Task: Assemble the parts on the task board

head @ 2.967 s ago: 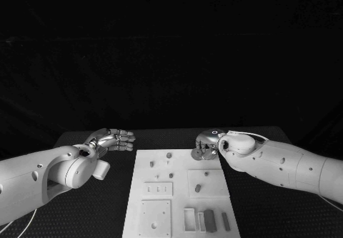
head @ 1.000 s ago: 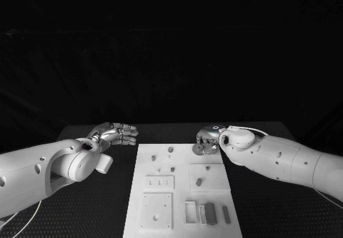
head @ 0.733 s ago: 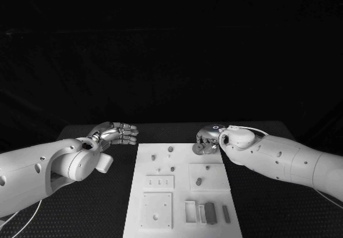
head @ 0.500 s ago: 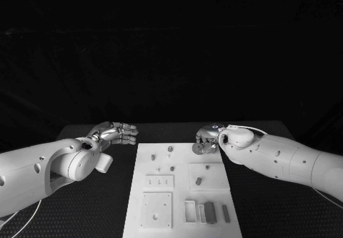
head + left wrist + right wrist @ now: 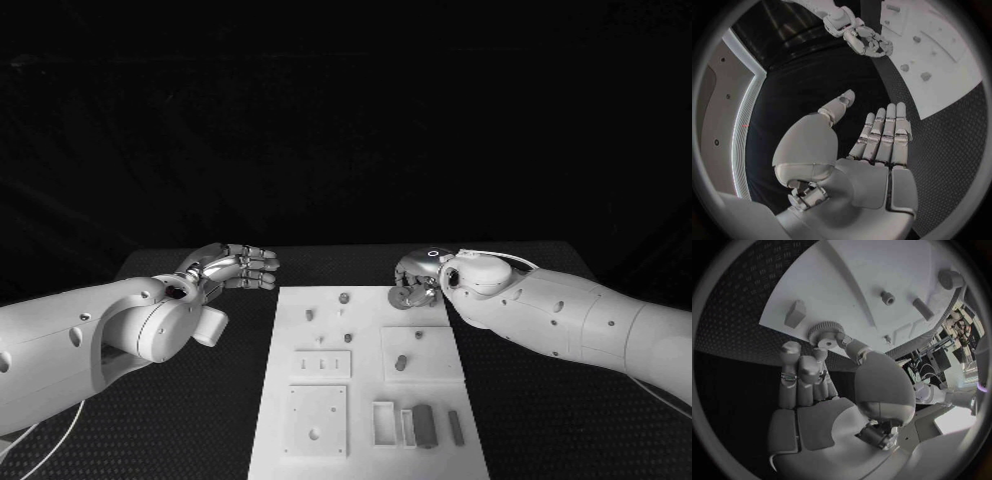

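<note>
Black textured table, dark surroundings. White task board at its centre, carrying small grey parts on its surface. Right hand at the board's far right corner, pinching a toothed gear. Left hand off the board's far left corner, fingers extended, holding nothing.

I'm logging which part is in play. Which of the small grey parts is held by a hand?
The toothed grey gear, pinched by the right hand at the white task board's far right corner; the other parts rest on the board.
</note>
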You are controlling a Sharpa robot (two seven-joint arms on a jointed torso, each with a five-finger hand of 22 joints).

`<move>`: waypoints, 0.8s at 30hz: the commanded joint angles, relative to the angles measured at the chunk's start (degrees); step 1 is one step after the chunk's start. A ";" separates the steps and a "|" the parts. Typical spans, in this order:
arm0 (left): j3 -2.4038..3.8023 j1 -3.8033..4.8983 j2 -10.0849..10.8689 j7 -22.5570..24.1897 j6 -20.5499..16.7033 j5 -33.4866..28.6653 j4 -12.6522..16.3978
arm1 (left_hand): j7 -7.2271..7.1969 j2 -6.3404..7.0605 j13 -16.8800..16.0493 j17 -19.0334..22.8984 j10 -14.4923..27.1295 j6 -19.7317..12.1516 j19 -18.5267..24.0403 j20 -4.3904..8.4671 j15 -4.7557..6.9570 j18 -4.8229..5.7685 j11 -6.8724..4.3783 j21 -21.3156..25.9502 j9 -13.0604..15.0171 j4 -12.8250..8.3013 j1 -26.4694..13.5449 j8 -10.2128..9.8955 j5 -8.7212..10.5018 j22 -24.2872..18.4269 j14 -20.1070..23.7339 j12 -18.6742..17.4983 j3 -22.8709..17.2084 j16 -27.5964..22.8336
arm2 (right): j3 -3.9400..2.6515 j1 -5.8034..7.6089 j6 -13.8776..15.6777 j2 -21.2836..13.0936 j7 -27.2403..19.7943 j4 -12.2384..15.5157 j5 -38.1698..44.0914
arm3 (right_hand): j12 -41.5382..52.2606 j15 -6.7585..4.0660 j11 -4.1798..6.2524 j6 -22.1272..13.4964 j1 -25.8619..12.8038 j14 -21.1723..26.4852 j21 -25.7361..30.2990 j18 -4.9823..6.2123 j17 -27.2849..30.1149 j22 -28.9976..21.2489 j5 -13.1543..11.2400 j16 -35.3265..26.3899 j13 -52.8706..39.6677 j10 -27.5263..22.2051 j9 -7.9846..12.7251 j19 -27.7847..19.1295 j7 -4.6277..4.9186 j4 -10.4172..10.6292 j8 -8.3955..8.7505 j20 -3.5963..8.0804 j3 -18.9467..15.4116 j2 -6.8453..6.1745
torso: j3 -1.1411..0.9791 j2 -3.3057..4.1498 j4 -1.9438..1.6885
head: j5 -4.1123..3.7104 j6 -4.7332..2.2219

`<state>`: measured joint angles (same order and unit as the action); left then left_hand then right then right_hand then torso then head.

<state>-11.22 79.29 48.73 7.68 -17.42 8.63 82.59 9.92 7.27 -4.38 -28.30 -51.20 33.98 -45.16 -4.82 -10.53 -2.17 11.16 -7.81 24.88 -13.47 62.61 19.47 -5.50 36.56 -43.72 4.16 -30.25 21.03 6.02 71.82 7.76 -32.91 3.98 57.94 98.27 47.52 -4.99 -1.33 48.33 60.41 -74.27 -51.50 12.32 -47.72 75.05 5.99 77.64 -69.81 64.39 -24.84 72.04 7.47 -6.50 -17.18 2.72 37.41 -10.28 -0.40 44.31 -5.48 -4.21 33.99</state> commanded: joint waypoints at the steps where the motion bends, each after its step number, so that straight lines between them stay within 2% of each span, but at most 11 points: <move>1: 0.07 0.15 0.01 0.31 0.73 0.31 0.23 | 2.98 0.26 0.08 -0.09 0.08 0.29 -0.03 -0.29 -0.36 -0.89 -0.14 0.19 -0.03 0.26 0.11 0.00 0.23 0.07 0.02 -0.26 -0.03 -0.31 | 1.20 -1.53 -8.32 0.10 -0.04 -0.76 0.75 | 0.35 0.16 -0.12 0.85 -0.22 0.31 -0.30 2.68 -0.08 1.19 -0.23 0.35 -0.07 -0.47 0.12 -0.40 0.51 -0.43 -0.13 -0.07 -0.03 0.37 | 0.01 0.02 0.02 | -0.01 0.12; 5: 0.07 0.15 0.09 0.31 0.73 0.31 0.32 | 2.99 0.26 0.08 -0.10 0.08 0.28 -0.04 -0.29 -0.36 -0.89 -0.14 0.19 -0.04 0.26 0.11 0.00 0.23 0.08 0.02 -0.26 -0.03 -0.32 | 1.49 -1.62 -8.83 0.14 -0.11 -0.91 0.76 | 0.37 0.18 -0.15 0.84 -0.37 0.33 -0.34 2.68 -0.09 1.18 -0.22 0.36 -0.08 -0.49 0.15 -0.45 0.54 -0.46 -0.09 -0.10 -0.11 0.30 | -0.02 0.02 0.07 | -0.02 0.22; 13: 0.07 0.15 -0.18 0.33 0.73 0.46 0.01 | 2.99 0.26 0.08 -0.11 0.09 0.28 -0.04 -0.30 -0.36 -0.88 -0.14 0.20 -0.04 0.29 0.11 -0.01 0.22 0.09 0.01 -0.25 -0.03 -0.34 | 1.64 -1.68 -9.25 0.34 -0.50 -1.09 0.76 | 0.41 0.21 -0.18 0.84 -0.49 0.36 -0.36 2.68 -0.10 1.17 -0.19 0.35 -0.09 -0.50 0.17 -0.51 0.58 -0.45 -0.07 -0.13 -0.10 0.44 | -0.01 0.05 0.08 | -0.11 0.34; 20: 0.07 0.15 -0.25 0.38 0.68 0.46 -0.07 | 3.00 0.24 0.08 -0.13 0.10 0.28 -0.04 -0.30 -0.36 -0.88 -0.13 0.21 -0.04 0.32 0.09 -0.01 0.23 0.09 0.01 -0.25 -0.03 -0.35 | 1.71 -1.70 -9.27 0.32 -0.62 -1.31 0.76 | 1.16 0.15 -0.10 1.71 -0.34 0.43 -0.63 2.68 -0.20 1.16 -0.18 0.43 -0.46 -0.27 0.07 -0.75 0.48 -1.37 -0.39 -0.20 0.06 2.14 | -0.04 0.02 0.11 | -0.16 0.43; 23: 0.07 0.15 -0.19 0.37 0.67 0.46 0.00 | 3.00 0.24 0.08 -0.13 0.10 0.28 -0.04 -0.30 -0.36 -0.88 -0.13 0.21 -0.04 0.32 0.09 -0.01 0.23 0.09 0.01 -0.25 -0.03 -0.35 | 1.72 -1.70 -7.87 0.19 -0.37 -1.17 1.00 | 1.50 0.06 0.01 2.24 -0.37 0.43 -0.72 2.68 -0.23 1.17 -0.19 0.47 -0.62 -0.15 -0.04 -0.81 0.35 -1.72 -0.64 -0.23 0.04 2.55 | -0.07 0.00 0.09 | -0.20 0.43; 24: 0.07 0.15 -0.17 0.37 0.67 0.46 0.01 | 3.00 0.23 0.08 -0.13 0.10 0.27 -0.04 -0.30 -0.36 -0.88 -0.13 0.21 -0.04 0.33 0.08 -0.01 0.22 0.10 0.01 -0.25 -0.03 -0.36 | 1.72 -1.71 -6.59 0.12 -0.16 -1.05 1.29 | 1.79 -0.08 0.16 2.98 -0.39 0.43 -0.82 2.68 -0.25 1.18 -0.20 0.50 -0.75 -0.02 -0.22 -0.81 0.18 -1.98 -1.02 -0.25 0.02 2.96 | -0.07 0.00 0.08 | -0.21 0.43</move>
<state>-11.21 79.29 48.61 7.64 -17.41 8.79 82.45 9.92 7.27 -4.39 -28.34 -51.19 33.98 -45.16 -4.82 -10.53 -2.17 11.15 -7.82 24.88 -13.47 62.61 19.47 -5.50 36.60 -43.72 4.16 -30.25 21.03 6.48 72.11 7.67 -32.65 2.92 57.37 98.24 49.22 -4.81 -1.51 49.35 59.73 -74.07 -52.19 12.33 -47.94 75.05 5.78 77.87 -70.53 64.22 -24.83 71.76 6.44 -8.33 -17.86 2.43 37.33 -7.95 -0.43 44.35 -5.37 -4.39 34.41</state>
